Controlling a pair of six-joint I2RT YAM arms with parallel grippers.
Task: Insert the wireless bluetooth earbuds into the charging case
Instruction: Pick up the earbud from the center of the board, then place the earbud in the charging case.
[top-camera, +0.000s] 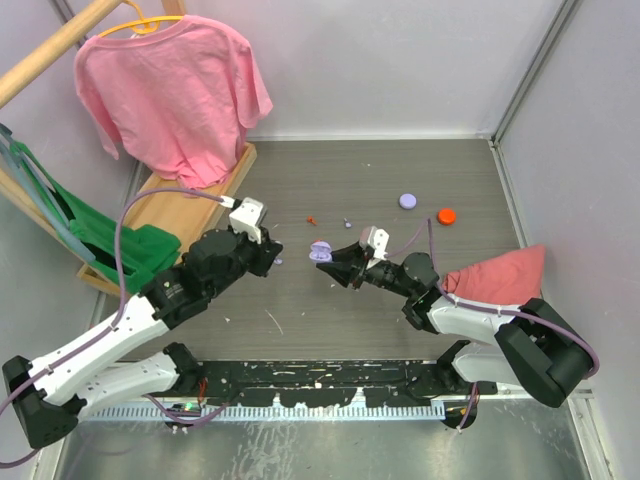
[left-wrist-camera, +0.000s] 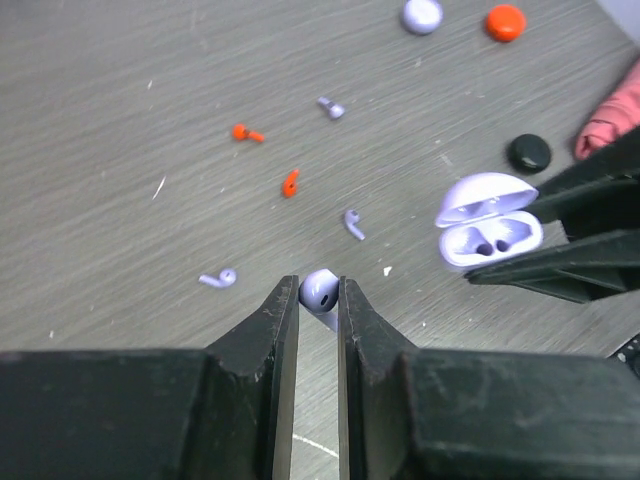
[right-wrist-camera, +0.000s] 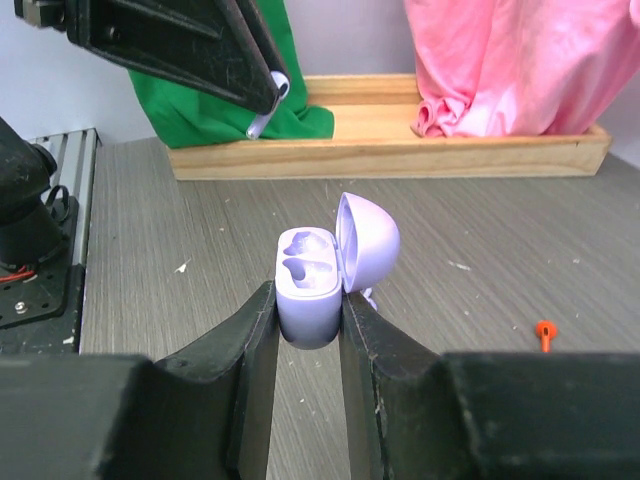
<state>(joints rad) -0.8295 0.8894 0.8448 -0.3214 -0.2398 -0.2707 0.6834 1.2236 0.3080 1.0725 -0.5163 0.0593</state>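
Observation:
My right gripper (right-wrist-camera: 308, 312) is shut on an open lilac charging case (right-wrist-camera: 310, 280) and holds it above the table, lid up, both wells empty. The case also shows in the top view (top-camera: 320, 251) and the left wrist view (left-wrist-camera: 488, 230). My left gripper (left-wrist-camera: 318, 296) is shut on a lilac earbud (left-wrist-camera: 320, 290), held to the left of the case and a short way from it. A small round black puck (left-wrist-camera: 528, 152) lies closed on the table beyond the case. No black earbuds show.
Loose lilac earbuds (left-wrist-camera: 218, 278) (left-wrist-camera: 353, 224) (left-wrist-camera: 331, 107) and red ones (left-wrist-camera: 246, 132) (left-wrist-camera: 290, 183) lie on the table. A lilac disc (top-camera: 408, 201) and an orange disc (top-camera: 446, 215) lie further back. A pink cloth (top-camera: 495, 275) lies at the right and a wooden rack (top-camera: 190, 210) with clothes at the left.

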